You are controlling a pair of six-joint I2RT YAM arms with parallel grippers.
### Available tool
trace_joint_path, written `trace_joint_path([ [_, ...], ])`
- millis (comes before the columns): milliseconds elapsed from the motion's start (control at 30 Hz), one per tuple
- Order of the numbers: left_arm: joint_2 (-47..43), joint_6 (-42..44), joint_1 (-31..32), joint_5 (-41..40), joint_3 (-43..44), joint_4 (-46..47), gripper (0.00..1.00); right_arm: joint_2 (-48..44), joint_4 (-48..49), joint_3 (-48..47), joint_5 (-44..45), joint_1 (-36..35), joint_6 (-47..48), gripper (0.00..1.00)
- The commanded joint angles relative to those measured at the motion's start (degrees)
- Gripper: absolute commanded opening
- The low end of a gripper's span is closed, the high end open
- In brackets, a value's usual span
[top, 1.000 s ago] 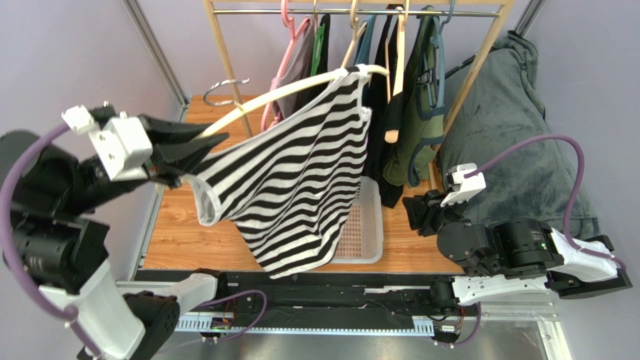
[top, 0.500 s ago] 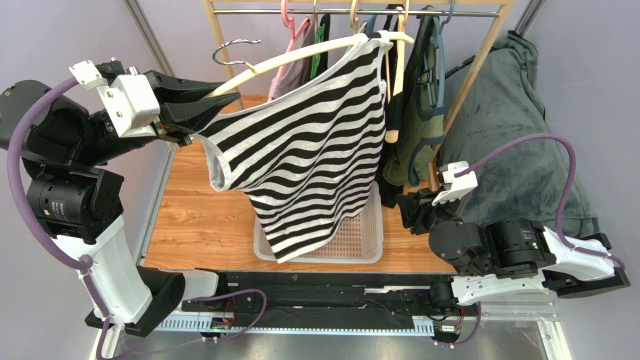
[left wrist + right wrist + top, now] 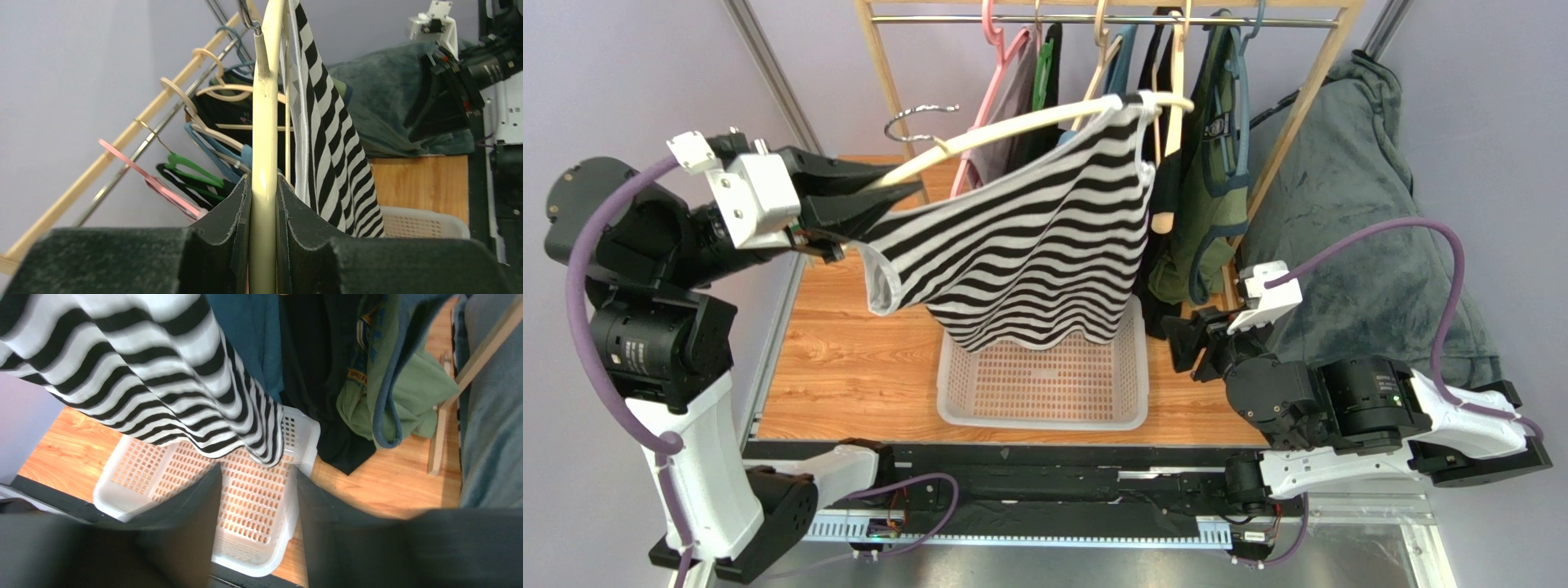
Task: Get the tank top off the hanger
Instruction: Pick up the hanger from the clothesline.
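Note:
A black-and-white striped tank top hangs on a cream hanger, held aslant above the table in front of the rack. My left gripper is shut on the hanger's left arm; in the left wrist view the cream hanger bar runs up between the pads, with the tank top draped just right of it. The right gripper stands open and empty by the basket's right side. In the right wrist view the right gripper is below the tank top's hem, apart from it.
A white perforated basket sits on the wooden table under the tank top. Behind it, a wooden clothes rack carries several other garments on hangers. A grey-green blanket is piled at the right.
The left arm has carried the hanger up and back toward the rack. The tank top swung with it, uncovering the basket. The right gripper's jaws have widened a little.

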State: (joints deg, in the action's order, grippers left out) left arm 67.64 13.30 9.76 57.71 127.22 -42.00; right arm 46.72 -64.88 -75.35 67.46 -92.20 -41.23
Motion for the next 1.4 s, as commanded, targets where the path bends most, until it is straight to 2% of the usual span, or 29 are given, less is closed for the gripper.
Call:
trace_joint_path([
  [0,-6.09,2.17,0.35,1.09,-7.76,-0.36,0.07,1.44,6.69,-3.57,0.83,-0.26,5.98,0.62],
  [67,-8.30,2.69,0.35,0.65,-13.62,-0.98,0.07,3.28,9.33,-4.80,0.48,-0.26,9.65,0.73],
  [100,-10.31,2.52,0.44,0.47,-15.49,-1.15,0.07,3.90,10.38,-5.50,0.30,-0.26,10.90,0.75],
  [367,-17.62,2.43,0.52,-0.85,-30.96,-2.91,0.04,11.10,26.37,-11.39,-4.96,-0.17,23.03,0.77],
  [567,-21.14,3.66,0.61,-1.90,-37.56,-3.70,0.03,15.15,35.43,-12.89,-7.08,-0.26,28.40,0.77],
  [867,-22.28,3.23,0.70,-1.20,-38.19,-4.06,0.03,15.77,38.43,-11.93,-9.27,2.37,28.32,0.70],
  [1167,-23.43,2.78,0.79,0.03,-38.27,-5.72,0.03,13.84,41.67,-7.18,-16.12,11.42,24.71,0.65],
  [1367,-23.17,3.31,0.79,-0.06,-39.06,-5.99,0.03,16.12,43.17,-9.28,-18.85,11.78,25.50,0.60],
])
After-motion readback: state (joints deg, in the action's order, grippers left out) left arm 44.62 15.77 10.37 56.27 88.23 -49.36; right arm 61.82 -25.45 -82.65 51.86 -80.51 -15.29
